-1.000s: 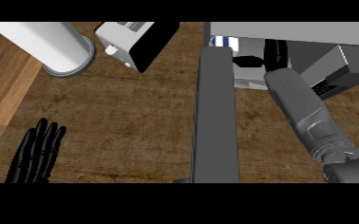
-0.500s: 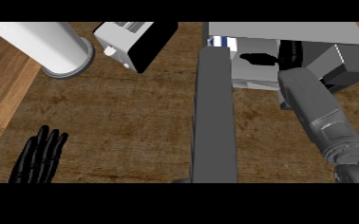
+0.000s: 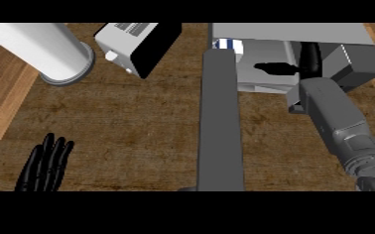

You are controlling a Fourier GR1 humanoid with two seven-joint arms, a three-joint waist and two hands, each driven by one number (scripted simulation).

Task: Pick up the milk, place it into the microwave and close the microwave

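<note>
Dark brown wood-grain counter (image 3: 132,119) fills most of the head view, with a lighter wooden strip along its left edge.

At the counter's far right, the right hand (image 3: 307,62) is reached into the open cavity of the microwave (image 3: 293,32), its grey forearm running back to the near right corner. Only a dark wrist and a thumb-like tip pointing left can be made out inside the cavity, so it cannot be told whether the fingers are curled or straight, or whether anything is held. The arm is judged to be placed this deep because the carton is being set down or has just been set down.

The milk (image 3: 227,44) is seen only as a small white patch with blue stripes at the cavity's left side, just behind the far end of the microwave door (image 3: 219,124). It lies apart from the visible thumb tip. The door stands swung open, seen edge-on as a long grey bar reaching from the microwave to the counter's near edge; it is left open because the closing step is not yet done.

Near the far left edge a white box-shaped appliance (image 3: 135,47) with a black face sits just beside a white cylinder (image 3: 44,52).

At the near left corner the left hand (image 3: 45,166) is rested, fingers straight, holding nothing.
</note>
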